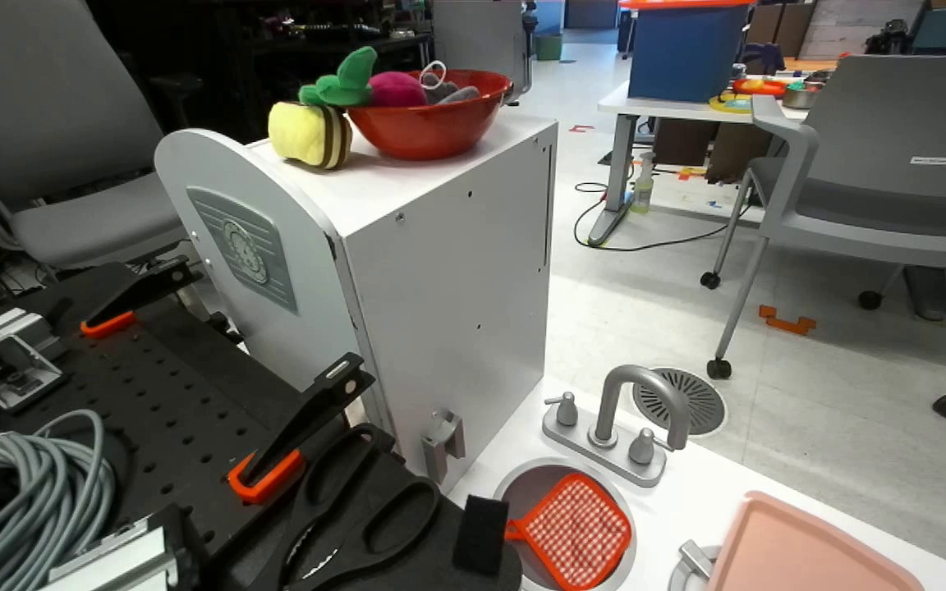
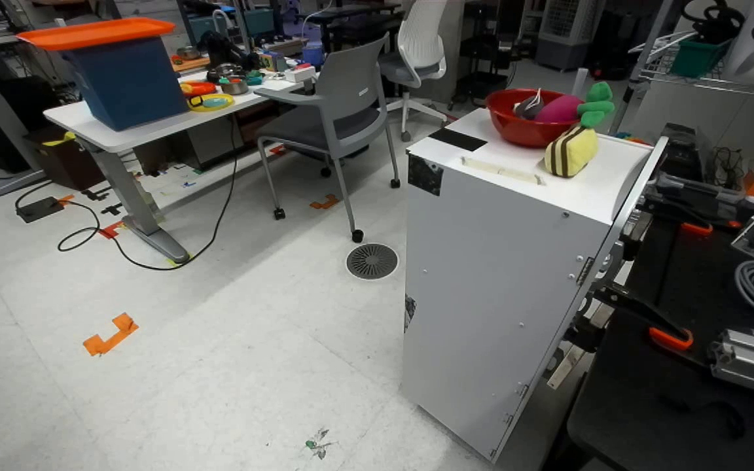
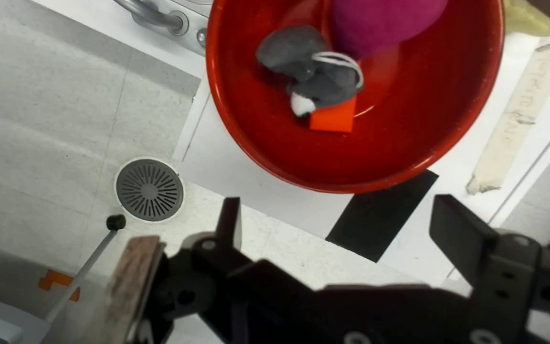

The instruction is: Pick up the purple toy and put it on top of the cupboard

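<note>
The purple toy (image 1: 397,89) with green leaves lies in a red bowl (image 1: 432,127) on top of the white cupboard (image 1: 465,279). The toy (image 2: 558,110), bowl (image 2: 514,127) and cupboard (image 2: 488,275) also show in an exterior view. In the wrist view the purple toy (image 3: 385,24) is at the top edge, partly cut off, inside the bowl (image 3: 418,114). My gripper (image 3: 337,205) is open and empty, above the cupboard's near edge, short of the bowl's rim. It is not seen in either exterior view.
A grey toy (image 3: 315,67) and an orange piece (image 3: 334,117) share the bowl. A yellow-and-brown striped toy (image 1: 309,134) sits beside it on the cupboard. A sink with a faucet (image 1: 629,410) and a black perforated board with clamps (image 1: 169,394) adjoin the cupboard.
</note>
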